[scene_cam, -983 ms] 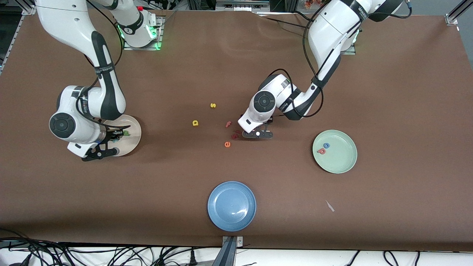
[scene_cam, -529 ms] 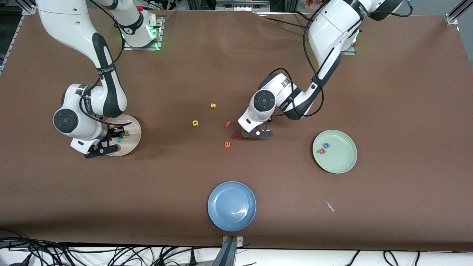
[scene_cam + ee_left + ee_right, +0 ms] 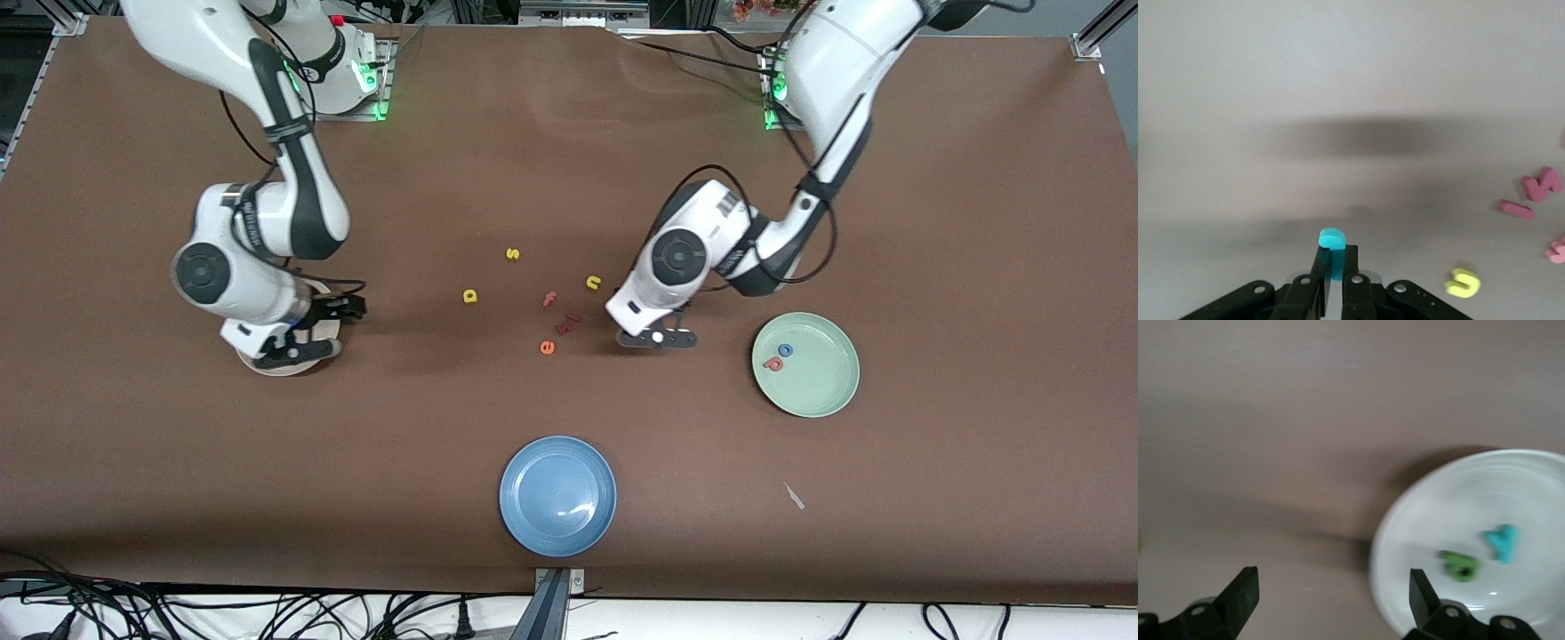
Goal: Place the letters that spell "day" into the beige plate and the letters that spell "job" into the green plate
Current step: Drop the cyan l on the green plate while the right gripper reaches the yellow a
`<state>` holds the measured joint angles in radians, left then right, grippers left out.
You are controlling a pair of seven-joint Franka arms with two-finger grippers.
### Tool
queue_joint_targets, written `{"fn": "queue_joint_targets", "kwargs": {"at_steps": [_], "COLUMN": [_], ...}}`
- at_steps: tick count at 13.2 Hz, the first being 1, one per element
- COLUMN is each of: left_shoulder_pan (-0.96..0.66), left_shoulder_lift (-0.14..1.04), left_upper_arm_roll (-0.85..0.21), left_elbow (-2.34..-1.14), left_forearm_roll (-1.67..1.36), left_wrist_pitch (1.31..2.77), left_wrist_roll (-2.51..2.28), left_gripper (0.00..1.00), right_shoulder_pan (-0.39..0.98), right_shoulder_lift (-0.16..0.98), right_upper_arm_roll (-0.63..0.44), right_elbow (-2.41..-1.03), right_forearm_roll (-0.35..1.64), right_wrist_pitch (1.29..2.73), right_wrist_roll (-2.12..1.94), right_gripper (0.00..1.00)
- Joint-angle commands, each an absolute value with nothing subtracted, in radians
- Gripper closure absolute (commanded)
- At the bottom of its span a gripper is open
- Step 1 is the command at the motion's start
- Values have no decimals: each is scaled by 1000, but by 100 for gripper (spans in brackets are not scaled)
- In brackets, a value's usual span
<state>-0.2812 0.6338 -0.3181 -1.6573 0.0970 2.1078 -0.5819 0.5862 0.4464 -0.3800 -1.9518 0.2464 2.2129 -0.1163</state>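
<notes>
Left claw [image 3: 1332, 293] lifted off with teal hooked stroke [image 3: 1332, 239]; right claw [image 3: 1331, 597] opened, leaving beige plate [image 3: 1538, 487].

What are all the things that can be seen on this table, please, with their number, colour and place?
beige plate: one, cream, right arm's end
green letter: one, in the beige plate
teal y: one, in the beige plate
green plate: one, mint, left arm's end
blue o: one, in the green plate
salmon letter: one, in the green plate
blue plate: one, nearest the front camera
loose letters: yellow three, pink f, orange e, two dark pink pieces, mid-table
left end effector: shut on teal hooked letter
right end effector: open, over the beige plate's edge
</notes>
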Motion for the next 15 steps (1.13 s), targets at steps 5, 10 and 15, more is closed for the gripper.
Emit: {"fn": "queue_joint_targets", "kwargs": {"at_steps": [5,10,15], "left_shoulder_pan": [-83,41,121], "left_shoulder_lift": [554,583,666], "left_upper_arm_roll": [-310,-290,-290], "left_elbow": [-1674,-1678,-1674], "left_forearm_roll": [95,190,227], "left_wrist_pitch": [1979,1960,2054], "left_wrist_roll": [-206,-39,60], "left_gripper": [100,100,100], "right_shoulder_pan": [781,799,810], "right_shoulder_lift": [456,500,549], "right_upper_arm_roll": [-379,-263,-239], "right_elbow": [-1983,-2042,-2039], "right_forearm_roll": [270,270,264], "right_wrist_pitch": [2325,2540,2551], "right_wrist_roll": [228,353,295], "right_gripper": [0,0,0]}}
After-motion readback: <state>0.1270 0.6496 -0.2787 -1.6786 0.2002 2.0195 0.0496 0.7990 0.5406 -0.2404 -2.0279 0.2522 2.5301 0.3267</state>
